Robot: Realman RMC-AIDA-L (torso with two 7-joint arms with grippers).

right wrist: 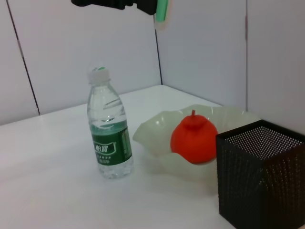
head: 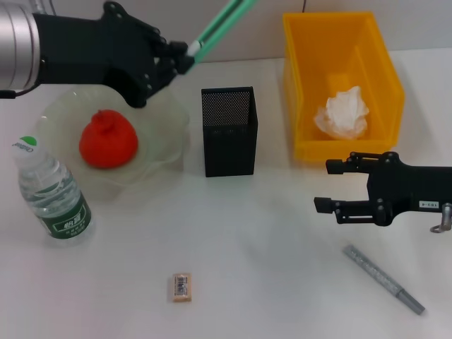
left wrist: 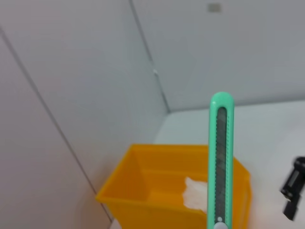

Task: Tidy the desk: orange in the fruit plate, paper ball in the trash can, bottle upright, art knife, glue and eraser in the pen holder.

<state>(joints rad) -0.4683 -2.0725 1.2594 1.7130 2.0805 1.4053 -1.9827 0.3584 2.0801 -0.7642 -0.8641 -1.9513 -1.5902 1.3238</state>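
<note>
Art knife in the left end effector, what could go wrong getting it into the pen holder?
The left end effector grips the art knife by one end, raised above the desk, so it could swing or slip. The pen holder has a narrow mouth; a tilted knife may catch the rim or tip it. The fruit plate sits close beside it.

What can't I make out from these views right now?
- Art knife: its far end is cut off by the head view's top edge; its near end is hidden in the left gripper.
- Pen holder: inside hidden by its mesh walls.
- Eraser: label print too small, head view.
</note>
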